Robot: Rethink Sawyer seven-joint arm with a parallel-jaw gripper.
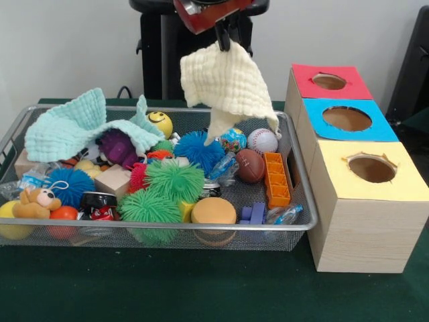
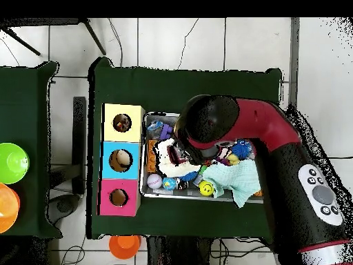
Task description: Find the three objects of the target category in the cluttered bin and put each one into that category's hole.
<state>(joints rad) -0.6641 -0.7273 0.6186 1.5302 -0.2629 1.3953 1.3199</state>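
We have the tool [image 1: 224, 35] raised above the far side of the bin [image 1: 305, 221], pinched shut on a pale yellow cloth [image 1: 228, 84] at one corner. The cloth hangs free in folds, its lowest tip dangling just over the toys beside a baseball [image 1: 263, 140]. We judge that we hold it this way to clear cover off the pile: a plain cloth is not what we are hunting, but it can hide small things beneath it.

A second cloth, mint green [image 1: 70, 127], is draped over the left part of the pile in the front view, half hiding a purple ball [image 1: 117, 147]. For the same reason it may have to be lifted too.

The printed fabric bundles we want are not clearly visible. A small patterned patch [image 1: 234, 139] shows just under the hanging cloth, but we cannot tell whether it is one of them. Green spiky balls [image 1: 173, 180] and a blue one [image 1: 199, 149] fill the middle.

The yellow hole [image 1: 372, 168] is in the nearest and largest wooden box, just outside the bin's right end, beside the blue hole [image 1: 346, 119] and the red hole [image 1: 328, 81]. All three boxes rest on the table [image 1: 201, 288], touching one another. In our judgement the sorting has not yet begun.
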